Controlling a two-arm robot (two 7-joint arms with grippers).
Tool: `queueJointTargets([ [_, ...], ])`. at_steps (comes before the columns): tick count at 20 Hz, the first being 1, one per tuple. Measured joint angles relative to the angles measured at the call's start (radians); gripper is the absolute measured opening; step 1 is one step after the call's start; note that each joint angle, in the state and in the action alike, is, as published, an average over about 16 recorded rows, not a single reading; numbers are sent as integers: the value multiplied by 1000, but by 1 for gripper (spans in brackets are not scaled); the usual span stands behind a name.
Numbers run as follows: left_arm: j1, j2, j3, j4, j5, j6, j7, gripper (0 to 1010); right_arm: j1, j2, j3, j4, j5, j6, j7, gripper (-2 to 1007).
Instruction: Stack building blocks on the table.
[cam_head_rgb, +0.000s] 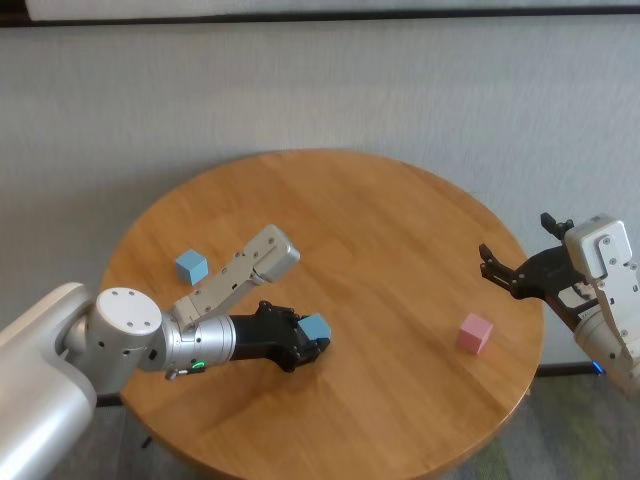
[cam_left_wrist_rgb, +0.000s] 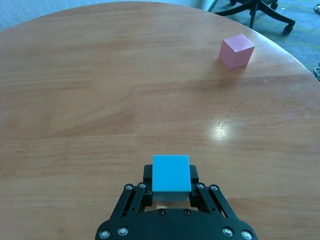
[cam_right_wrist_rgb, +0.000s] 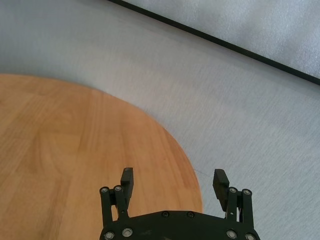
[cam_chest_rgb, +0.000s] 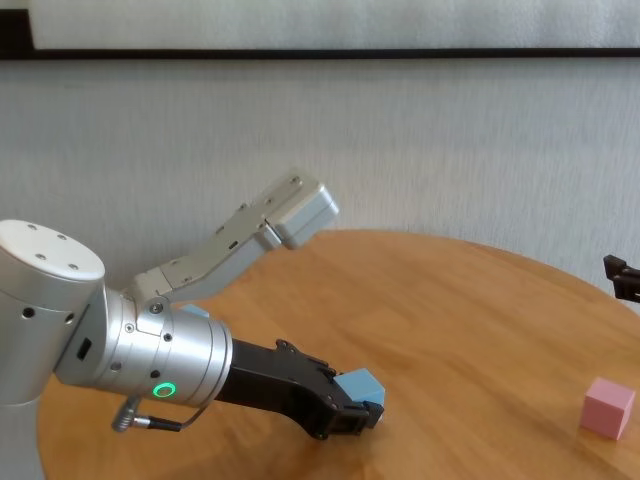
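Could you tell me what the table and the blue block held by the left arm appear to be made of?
The table: apparently wood, warm orange-brown, with visible grain and plank seams; a soft glare spot suggests a smooth satin finish.
The blue block, held in the left pincer: an even light-blue cube with matte faces and crisp edges; foam, plastic or painted wood, the look leaves that open.

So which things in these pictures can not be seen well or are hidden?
- Second light blue block: clear in the head view; in the chest view the left arm covers nearly all of it.
- Held light blue block in the left gripper: the block itself hides whether its underside touches the table.
- Right gripper: open in its wrist view; cut off by the edge in the chest view.
- Pink block: absent from the right wrist view.
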Motion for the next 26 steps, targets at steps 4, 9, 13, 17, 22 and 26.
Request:
queueJointTargets([
  [4, 1, 1, -1, -2, -1, 0, -1, 426, 0, 0, 0, 0, 0, 0, 0, 1005],
  [9, 2, 1, -2, -3, -3, 0, -2, 506, 0, 0, 0, 0, 0, 0, 0, 1005],
  [13, 3, 2, -2, -4, -4, -1, -3, 609, 0, 0, 0, 0, 0, 0, 0, 1005],
  [17, 6, 5, -6, -11, -9, -12, -11, 735, 0, 0, 0, 0, 0, 0, 0, 1005],
  [22, 15, 13, -20, -25, -33, -43, -31, 873, 0, 0, 0, 0, 0, 0, 0, 1005],
  [26, 35, 24, -45, -50, -68, -91, -33, 948, 0, 0, 0, 0, 0, 0, 0, 1005],
])
